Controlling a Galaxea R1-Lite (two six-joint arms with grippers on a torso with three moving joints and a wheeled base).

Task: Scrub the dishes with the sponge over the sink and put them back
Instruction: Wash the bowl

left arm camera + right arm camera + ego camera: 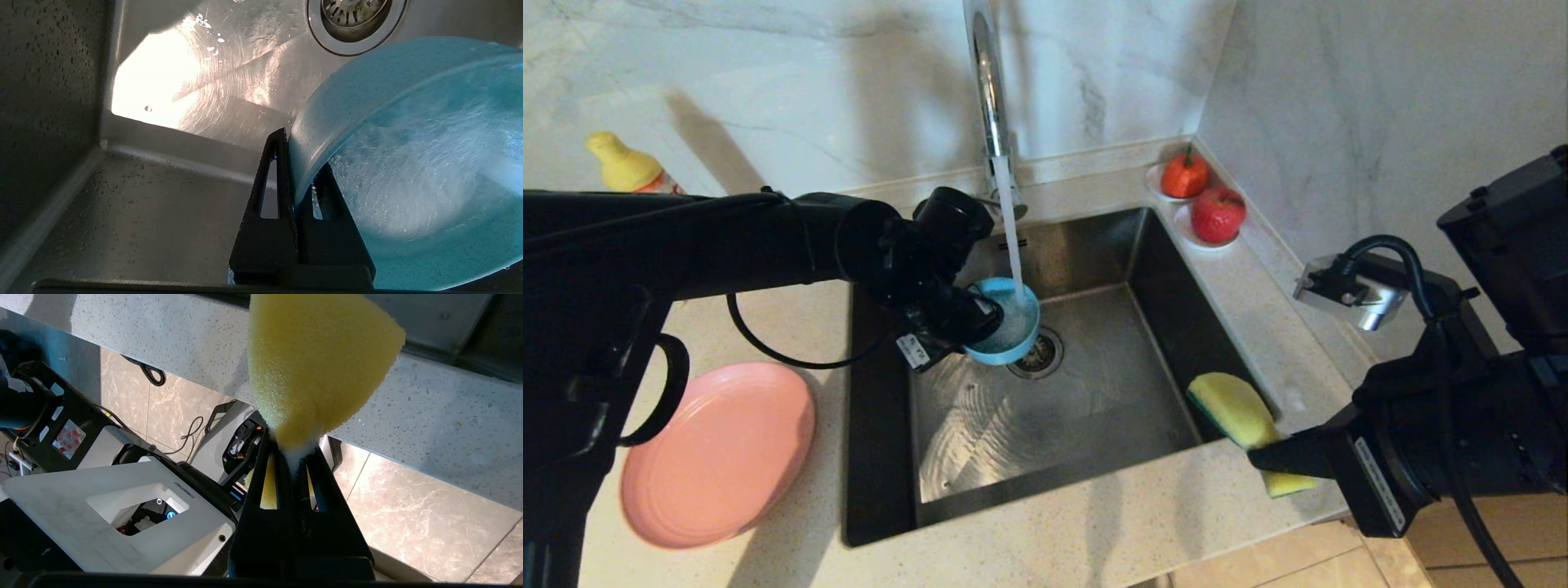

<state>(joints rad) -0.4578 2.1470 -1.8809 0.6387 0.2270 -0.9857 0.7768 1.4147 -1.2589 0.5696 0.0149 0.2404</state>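
Over the steel sink (1094,408), my left gripper (980,320) is shut on the rim of the teal-blue bowl (1011,325). The bowl is tilted under the running stream from the faucet (990,90), just above the drain (1039,353). In the left wrist view the gripper (302,153) pinches the bowl (408,171) wall, with foamy water inside. My right gripper (1270,456) is shut on the yellow sponge (1241,412), held at the sink's front right corner; the right wrist view shows this gripper (292,443) squeezing the sponge (314,363). The pink plate (715,453) lies on the counter left of the sink.
A yellow-capped bottle (625,163) stands at the back left by the wall. Two red fruit-like objects (1201,200) sit on small dishes at the back right corner. The counter's front edge (429,428) lies under the sponge, with floor and robot base below.
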